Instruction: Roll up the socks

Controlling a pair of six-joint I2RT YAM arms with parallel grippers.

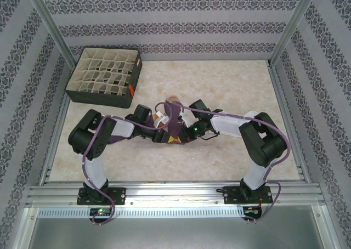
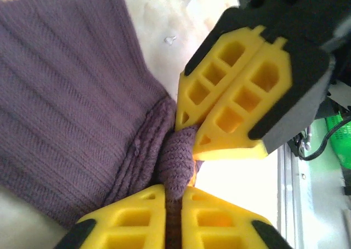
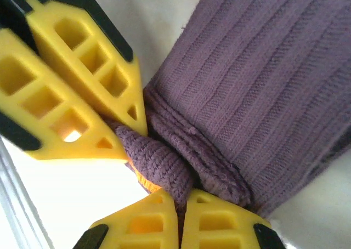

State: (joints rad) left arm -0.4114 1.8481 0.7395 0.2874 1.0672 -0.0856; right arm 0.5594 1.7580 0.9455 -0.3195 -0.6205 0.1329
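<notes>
Top external view gives me the two arms bent inward, so that they meet over the middle of the table (image 1: 236, 84). Between them sits a purple sock (image 1: 175, 127), bunched up, with its tan end pointing to the far side. A dark box (image 1: 104, 76) with beige dividers stands well apart at the far left corner. Perhaps it is there to receive finished rolls, but this is only my guess.

From the left wrist camera, the left end effector (image 2: 174, 190) is clenched on a thick fold of the purple sock. Its two yellow fingers (image 2: 153, 199) are almost together, with the knit squeezed between them. The right end effector (image 3: 180, 197), seen from its own camera, is also clenched, grasping the same gathered part from the opposite side. The two pairs of tips are touching or very nearly so.

The reason for this double hold, as I judge it, is that soft fabric unrolls by itself. One side can pin the rolled core while the other pulls the cuff over it. The flat ribbed part of the sock spreads wide away from the pinch. To me the roll looks started but not yet closed. The risk is that the core slips out when one side lets go.
</notes>
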